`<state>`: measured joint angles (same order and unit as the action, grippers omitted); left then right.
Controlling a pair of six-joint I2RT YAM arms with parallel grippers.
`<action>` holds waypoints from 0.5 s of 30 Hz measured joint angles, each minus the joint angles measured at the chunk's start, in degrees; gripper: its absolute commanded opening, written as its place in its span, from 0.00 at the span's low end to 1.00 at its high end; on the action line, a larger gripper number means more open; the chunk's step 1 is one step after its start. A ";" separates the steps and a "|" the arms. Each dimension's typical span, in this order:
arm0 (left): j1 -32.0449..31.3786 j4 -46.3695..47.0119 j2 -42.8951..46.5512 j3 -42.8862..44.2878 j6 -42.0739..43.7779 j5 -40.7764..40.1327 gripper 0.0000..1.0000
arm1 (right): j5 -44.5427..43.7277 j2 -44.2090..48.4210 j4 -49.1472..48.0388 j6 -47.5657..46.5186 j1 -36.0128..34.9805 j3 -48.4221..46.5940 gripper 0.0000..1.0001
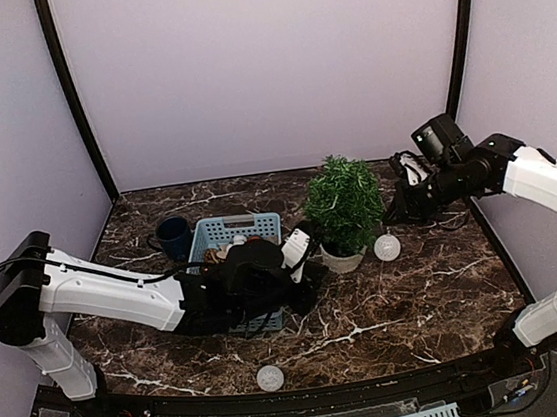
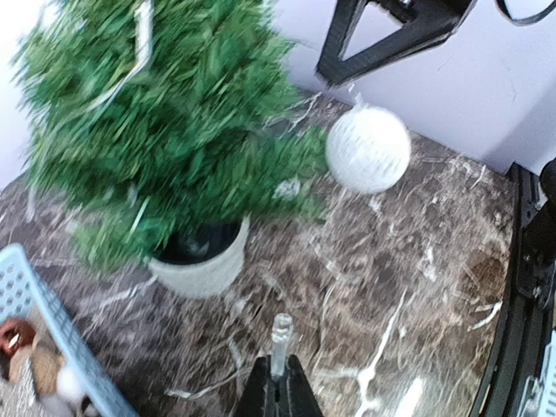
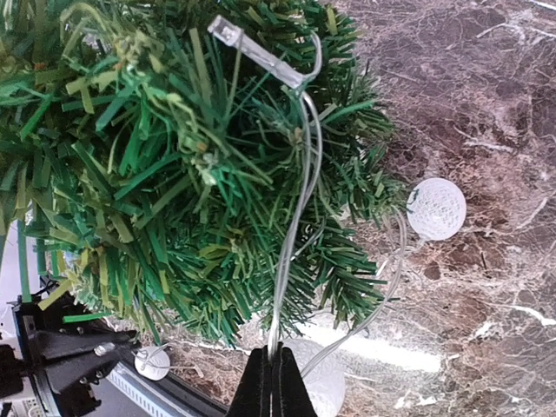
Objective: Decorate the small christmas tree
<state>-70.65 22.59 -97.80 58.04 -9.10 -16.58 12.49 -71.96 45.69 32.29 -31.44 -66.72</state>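
Observation:
The small christmas tree (image 1: 343, 199) stands in its white pot (image 1: 342, 258) right of centre. A clear light-string wire (image 3: 295, 226) with a small clear bulb (image 3: 236, 38) lies across its branches (image 3: 156, 174). My right gripper (image 3: 276, 358) is shut on that wire, just right of the tree in the top view (image 1: 400, 205). My left gripper (image 2: 280, 372) is shut on another clear bulb stem (image 2: 281, 337) of the string, low beside the pot (image 2: 200, 265), left of the tree (image 1: 301, 250). A white ball light (image 2: 368, 148) hangs by the tree (image 2: 165, 130).
A blue basket (image 1: 233, 232) with ornaments (image 2: 17, 343) sits left of the tree, a dark blue cup (image 1: 173, 237) beside it. White balls lie right of the pot (image 1: 388, 247) and near the front edge (image 1: 270, 378). Purple walls enclose the marble table (image 1: 420, 303).

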 measured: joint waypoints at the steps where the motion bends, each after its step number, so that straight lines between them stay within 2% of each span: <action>1: 0.00 -0.79 1.31 -1.14 -0.63 -0.55 0.07 | 0.52 0.00 -0.28 0.04 0.00 0.24 0.00; 2: 0.02 -1.99 2.32 -2.21 -1.18 -1.07 0.13 | 1.11 0.00 -0.52 0.13 0.02 0.35 0.00; 5: 0.04 -6.12 4.26 -4.42 -2.29 -1.79 0.46 | 3.19 0.17 -1.14 0.22 0.02 0.37 0.00; 7: 0.04 -8.41 5.25 -5.09 -2.67 -1.88 0.59 | 4.68 0.48 -1.31 0.22 0.02 0.39 0.00; 11: 0.04 -10.62 6.91 -5.20 -3.50 -1.05 0.73 | 8.31 1.79 -2.21 1.01 0.11 0.94 0.00; 15: 0.04 -7.23 7.39 -5.20 -3.63 1.73 0.76 | 11.41 3.41 -2.64 2.38 0.11 1.18 0.00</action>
<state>-70.61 15.35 -90.41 52.84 -12.73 -14.85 23.90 -68.55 43.05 34.68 -31.33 -65.54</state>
